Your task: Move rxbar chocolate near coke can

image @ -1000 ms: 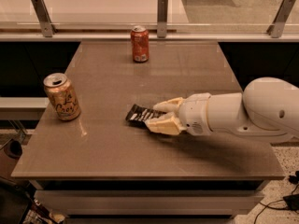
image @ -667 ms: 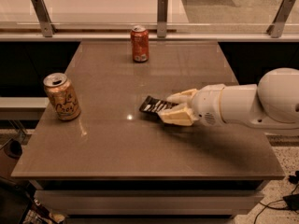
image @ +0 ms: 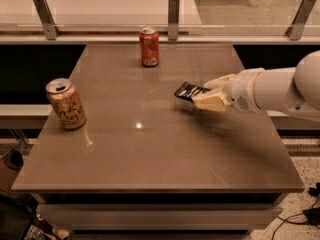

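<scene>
The gripper (image: 204, 94) comes in from the right edge of the view on a thick white arm (image: 272, 89), above the right half of the table (image: 150, 159). Its two pale fingers are closed on the chocolate bar (image: 187, 90), one above and one below the wrapper's right end. The black wrapper sticks out to the left of the fingers (its white lettering is too small to read). The bar lies nearly flat, and a soft shadow falls on the tabletop just beneath it, so it seems to be held a little off the surface.

The red can (image: 149, 46) stands upright near the table's far edge, to the left of the bar and farther back, well apart from it. A gold can (image: 66, 104) with dark script stands upright near the left edge, well apart from the bar.
</scene>
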Robot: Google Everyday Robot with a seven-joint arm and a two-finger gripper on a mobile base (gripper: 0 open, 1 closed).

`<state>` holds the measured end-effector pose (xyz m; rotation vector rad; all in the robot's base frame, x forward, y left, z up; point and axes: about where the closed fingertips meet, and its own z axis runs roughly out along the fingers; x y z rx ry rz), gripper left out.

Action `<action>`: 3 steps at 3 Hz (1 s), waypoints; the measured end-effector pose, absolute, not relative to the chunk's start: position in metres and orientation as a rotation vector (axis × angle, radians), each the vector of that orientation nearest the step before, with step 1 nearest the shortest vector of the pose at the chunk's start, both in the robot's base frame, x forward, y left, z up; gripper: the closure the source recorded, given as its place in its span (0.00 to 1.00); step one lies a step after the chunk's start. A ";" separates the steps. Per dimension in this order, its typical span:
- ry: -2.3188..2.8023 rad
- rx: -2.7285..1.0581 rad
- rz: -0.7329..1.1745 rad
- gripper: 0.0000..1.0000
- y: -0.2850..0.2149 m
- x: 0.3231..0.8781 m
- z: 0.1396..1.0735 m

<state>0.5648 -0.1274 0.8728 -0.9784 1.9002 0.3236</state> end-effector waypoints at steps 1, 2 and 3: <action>1.917 -0.945 0.259 1.00 -0.160 0.601 0.889; 1.910 -0.912 0.215 1.00 -0.188 0.641 0.905; 1.876 -0.869 0.191 1.00 -0.205 0.675 0.911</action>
